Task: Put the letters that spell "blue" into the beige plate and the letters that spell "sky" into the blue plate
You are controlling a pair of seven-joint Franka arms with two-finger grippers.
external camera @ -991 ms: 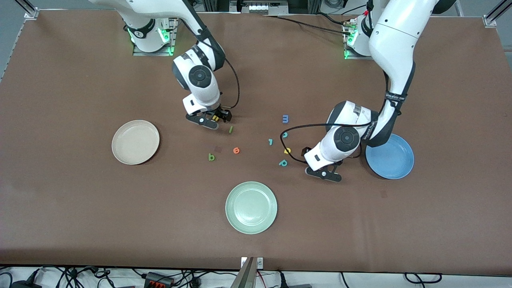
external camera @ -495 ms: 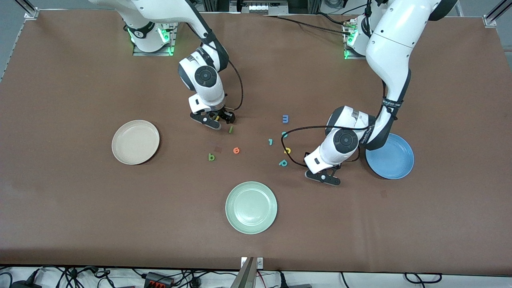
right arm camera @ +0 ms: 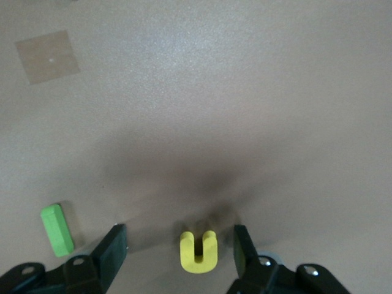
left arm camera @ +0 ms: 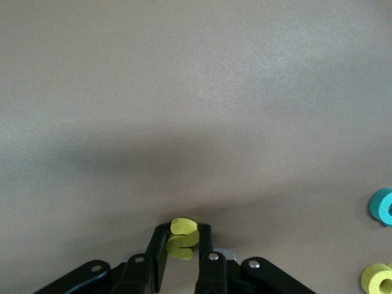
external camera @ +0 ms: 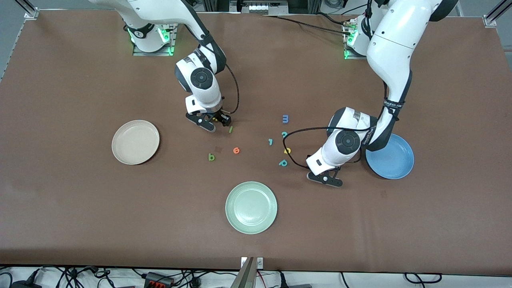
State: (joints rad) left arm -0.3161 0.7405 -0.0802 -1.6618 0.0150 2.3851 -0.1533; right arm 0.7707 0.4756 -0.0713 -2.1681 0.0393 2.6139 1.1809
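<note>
The yellow "s" (left arm camera: 182, 239) sits pinched between the left gripper's (left arm camera: 182, 260) fingers (left arm camera: 160, 260), which are closed tight on it low over the desk (external camera: 80, 220), close to the blue plate (external camera: 390, 157) and toward the left arm's end. The yellow "u" (right arm camera: 198, 251) lies flat on the desk between the right gripper's (right arm camera: 181, 251) fingers (right arm camera: 114, 248); these stand apart on either side of it without touching it. The dark green "l" (external camera: 231, 129) lies just beside that gripper. Nearer the front camera are the green "b" (external camera: 211, 157) and orange "e" (external camera: 236, 150), well apart from the beige plate (external camera: 135, 142) toward the right arm's end. A small teal piece, a teal "c" (external camera: 284, 135), a yellow letter (external camera: 287, 151), a teal "p" (external camera: 283, 163) and a blue "m" (external camera: 285, 119) cluster mid-desk. A pale green plate (external camera: 251, 207) lies nearest the camera.
</note>
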